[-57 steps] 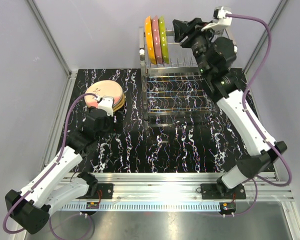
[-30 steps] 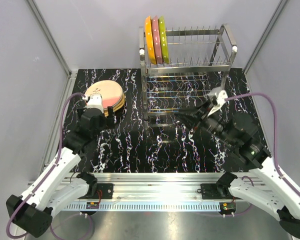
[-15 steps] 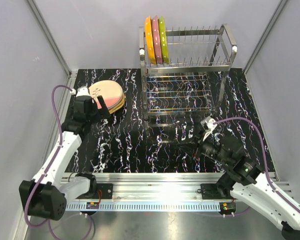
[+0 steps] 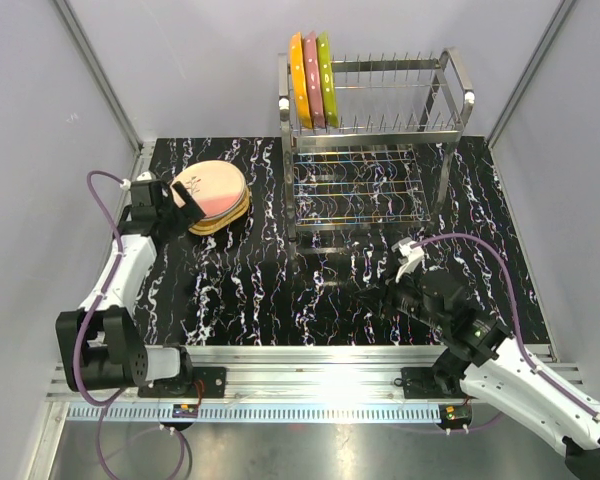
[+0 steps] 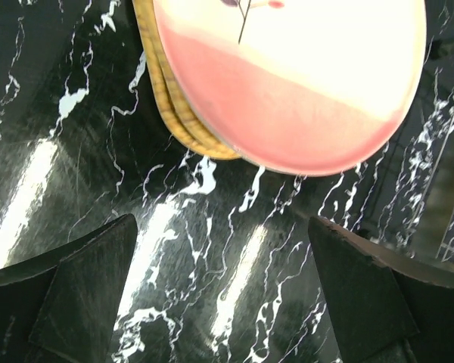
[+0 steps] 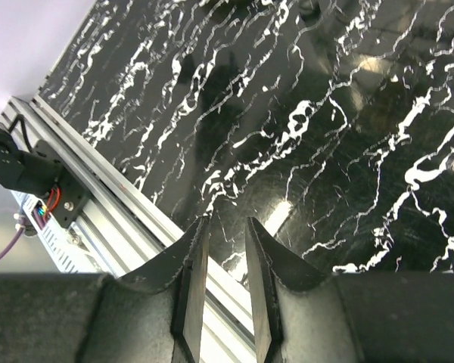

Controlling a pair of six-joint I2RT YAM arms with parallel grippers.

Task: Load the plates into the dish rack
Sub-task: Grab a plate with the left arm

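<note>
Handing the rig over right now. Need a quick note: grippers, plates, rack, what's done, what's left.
Left gripper: wide open, empty, facing the stack of plates on the left of the table. The stack lies just ahead of its fingertips, not between them.
Right gripper: narrow gap between the jaws, empty, low over the table near its front edge.
Dish rack: at the back of the table. The orange plate, pink plate and lime-green plate stand upright at the left end of its upper tier.
Done: three plates racked.
Left: the whole stack, cream-and-pink plate on top. The count cannot be told.
</note>
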